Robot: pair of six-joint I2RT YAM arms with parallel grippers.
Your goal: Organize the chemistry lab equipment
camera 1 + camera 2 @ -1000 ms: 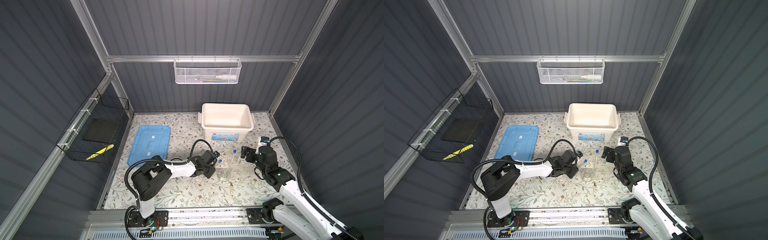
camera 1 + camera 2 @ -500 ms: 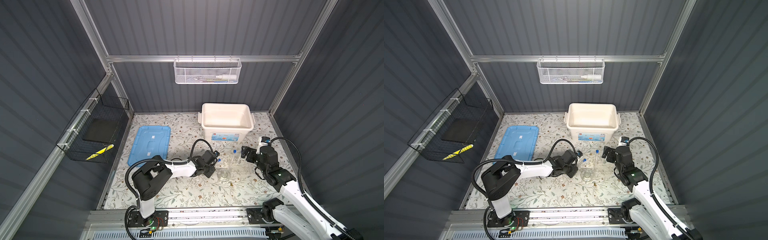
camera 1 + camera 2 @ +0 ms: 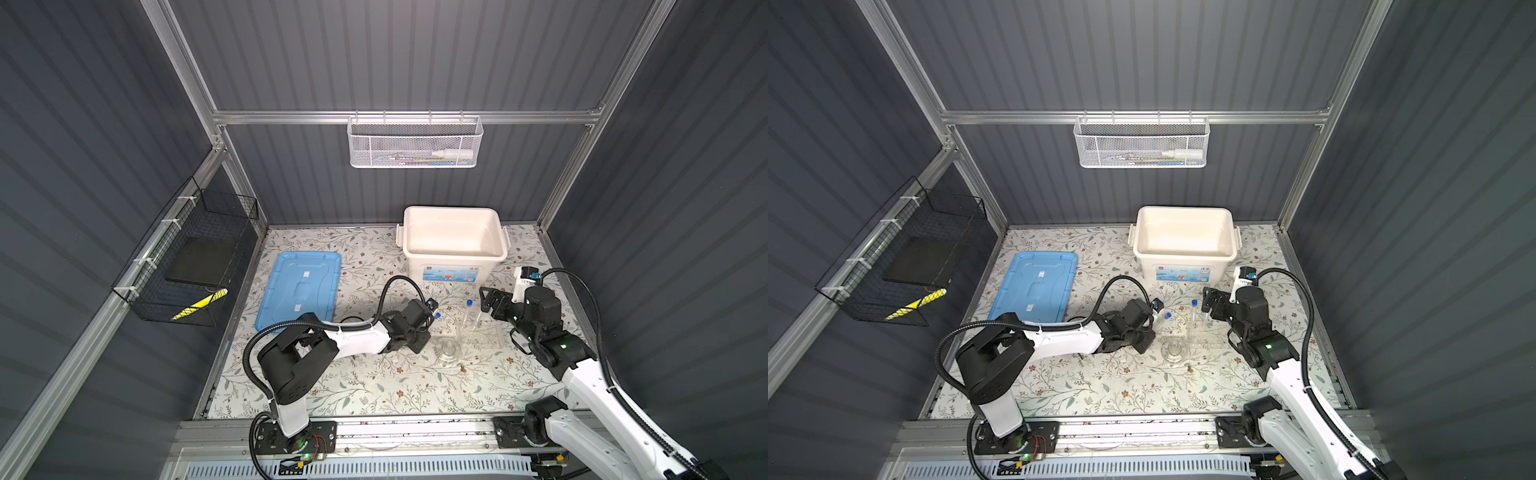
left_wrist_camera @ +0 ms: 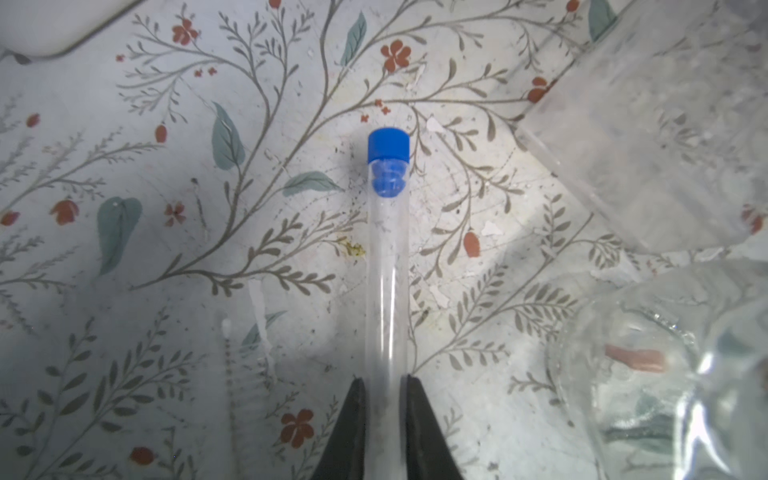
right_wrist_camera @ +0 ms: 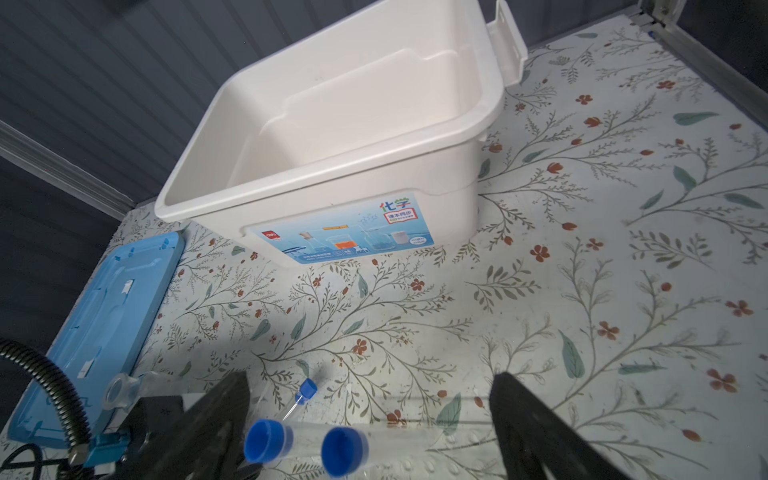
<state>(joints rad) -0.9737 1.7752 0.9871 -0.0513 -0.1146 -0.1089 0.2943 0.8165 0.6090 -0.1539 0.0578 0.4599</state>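
My left gripper (image 4: 384,395) is nipped nearly closed on the clear end of a test tube (image 4: 386,257). The tube lies almost flat over the floral mat (image 4: 166,208), its long axis straight out from the fingers (image 4: 357,424), with the blue cap (image 4: 388,143) at the far end. It's just beside the flask (image 3: 448,351). The right gripper (image 5: 370,419) gapes wide and grips nothing. Two capped tubes (image 5: 345,451) stand upright in the clear rack (image 3: 486,336) close by it. The white bin (image 3: 453,261) sits behind.
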